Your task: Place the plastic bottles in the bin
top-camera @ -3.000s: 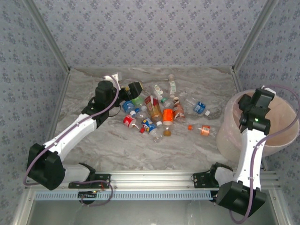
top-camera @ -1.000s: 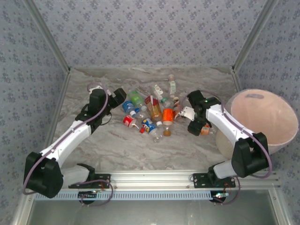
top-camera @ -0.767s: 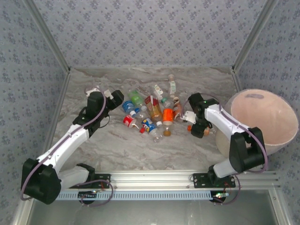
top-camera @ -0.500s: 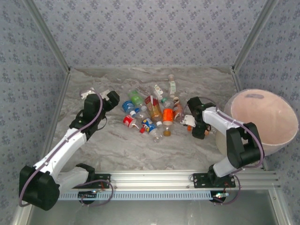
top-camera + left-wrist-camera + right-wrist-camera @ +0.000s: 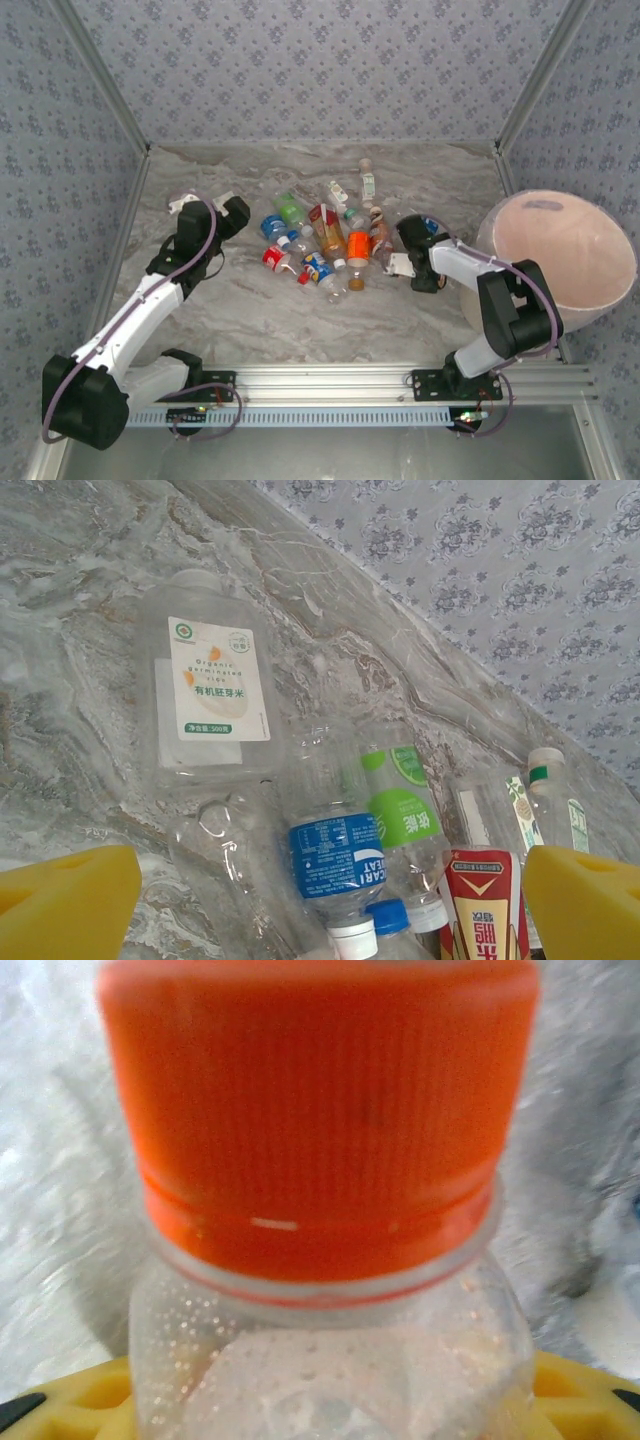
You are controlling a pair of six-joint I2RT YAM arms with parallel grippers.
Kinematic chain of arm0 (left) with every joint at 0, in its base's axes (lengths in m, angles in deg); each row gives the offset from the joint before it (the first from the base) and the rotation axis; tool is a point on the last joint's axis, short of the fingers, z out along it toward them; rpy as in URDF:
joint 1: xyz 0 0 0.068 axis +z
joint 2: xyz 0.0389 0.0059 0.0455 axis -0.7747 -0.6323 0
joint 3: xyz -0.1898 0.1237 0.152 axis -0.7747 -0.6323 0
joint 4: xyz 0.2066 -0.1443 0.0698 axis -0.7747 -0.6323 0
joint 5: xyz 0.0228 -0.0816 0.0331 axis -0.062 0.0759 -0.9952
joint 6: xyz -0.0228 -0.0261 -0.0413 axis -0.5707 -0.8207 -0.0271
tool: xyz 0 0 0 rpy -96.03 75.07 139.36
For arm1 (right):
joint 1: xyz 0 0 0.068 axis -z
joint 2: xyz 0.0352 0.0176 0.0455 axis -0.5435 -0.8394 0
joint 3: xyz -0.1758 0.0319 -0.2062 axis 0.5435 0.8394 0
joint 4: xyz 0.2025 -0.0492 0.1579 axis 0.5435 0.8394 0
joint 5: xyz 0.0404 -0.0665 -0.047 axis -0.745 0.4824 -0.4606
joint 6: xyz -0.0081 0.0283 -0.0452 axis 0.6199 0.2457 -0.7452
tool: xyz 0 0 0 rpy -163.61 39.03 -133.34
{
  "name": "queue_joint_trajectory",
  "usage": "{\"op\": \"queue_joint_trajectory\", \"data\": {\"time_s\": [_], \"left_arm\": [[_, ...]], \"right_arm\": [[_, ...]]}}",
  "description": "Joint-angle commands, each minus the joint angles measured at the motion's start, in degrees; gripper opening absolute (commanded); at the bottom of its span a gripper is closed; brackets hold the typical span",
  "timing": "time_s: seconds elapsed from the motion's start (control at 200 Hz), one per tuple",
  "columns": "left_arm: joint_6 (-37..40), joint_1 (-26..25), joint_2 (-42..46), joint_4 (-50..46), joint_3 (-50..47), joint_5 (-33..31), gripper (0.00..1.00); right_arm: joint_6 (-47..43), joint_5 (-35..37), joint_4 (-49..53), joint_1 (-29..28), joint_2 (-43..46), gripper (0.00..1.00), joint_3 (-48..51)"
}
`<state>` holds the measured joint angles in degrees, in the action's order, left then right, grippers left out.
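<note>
Grips a clear orange-capped bottle with the right jaws, seen close up from the right wrist. From above, reaches low over the tabletop between the bottle pile and the pink bin. Holds the left jaws wide open and empty, yellow pads framing a blue-labelled bottle and a green-labelled bottle.

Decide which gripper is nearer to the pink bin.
Right. The right gripper sits just left of the bin; the left gripper hovers left of the plastic bottles, far from it.
</note>
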<state>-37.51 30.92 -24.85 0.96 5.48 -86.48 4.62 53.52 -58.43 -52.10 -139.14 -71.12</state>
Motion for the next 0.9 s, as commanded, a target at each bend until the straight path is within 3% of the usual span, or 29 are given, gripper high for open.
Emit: {"op": "queue_joint_trajectory", "data": {"time_s": [0.0,0.24,0.48,0.675,0.894], "left_arm": [[0.8,0.52,0.83,-0.86,-0.38,-1.04,0.98],[-0.37,0.59,-0.26,0.02,-0.35,0.05,0.98],[-1.06,0.54,-1.51,0.41,0.47,1.6,0.98],[-1.92,0.54,-2.45,0.39,1.16,2.37,0.98],[-3.11,0.54,-5.27,-2.09,3.44,3.67,0.98]], "right_arm": [[0.19,-1.29,-2.58,-0.87,0.89,0.53,0.27],[6.73,-3.61,-4.91,-2.27,4.55,0.41,-1.1],[13.99,-5.55,-8.03,-3.14,14.19,0.41,-2.95],[26.71,-9.97,-8.75,-3.27,24.89,0.4,-6.44],[39.22,-12.46,-10.01,-3.31,31.21,0.39,-10.7]]}}
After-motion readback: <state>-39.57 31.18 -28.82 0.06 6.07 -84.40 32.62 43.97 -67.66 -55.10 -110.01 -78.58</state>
